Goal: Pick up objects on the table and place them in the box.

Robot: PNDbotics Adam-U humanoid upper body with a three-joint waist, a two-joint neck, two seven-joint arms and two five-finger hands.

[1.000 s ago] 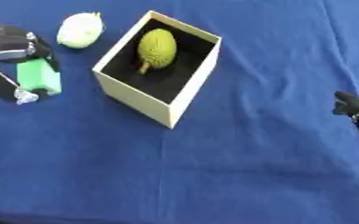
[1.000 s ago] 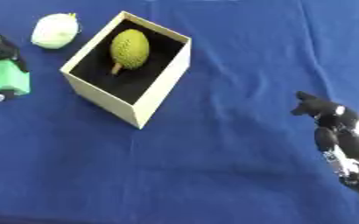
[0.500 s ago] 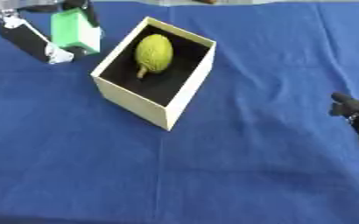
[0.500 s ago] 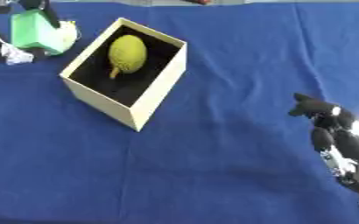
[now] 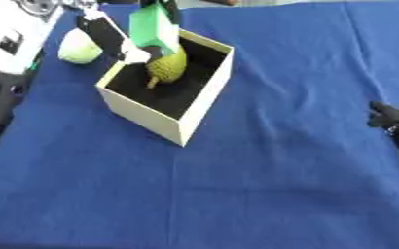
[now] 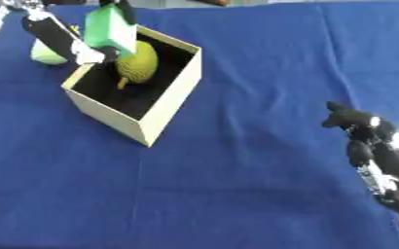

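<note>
Above the box [image 5: 171, 126], left hand [image 5: 109, 36] around green block [image 5: 153, 25].

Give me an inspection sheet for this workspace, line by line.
Surface: table under a blue cloth.
Job's things: open cream box holding a yellow-green fruit; green block held above the box's far left corner; pale green round thing on the cloth left of the box.
Clutter: nothing seen.
Hands: left hand pinching the green block; right hand at the right edge, holding nothing.
Cables: nothing seen.
Left arm: white part at the top left corner.
</note>
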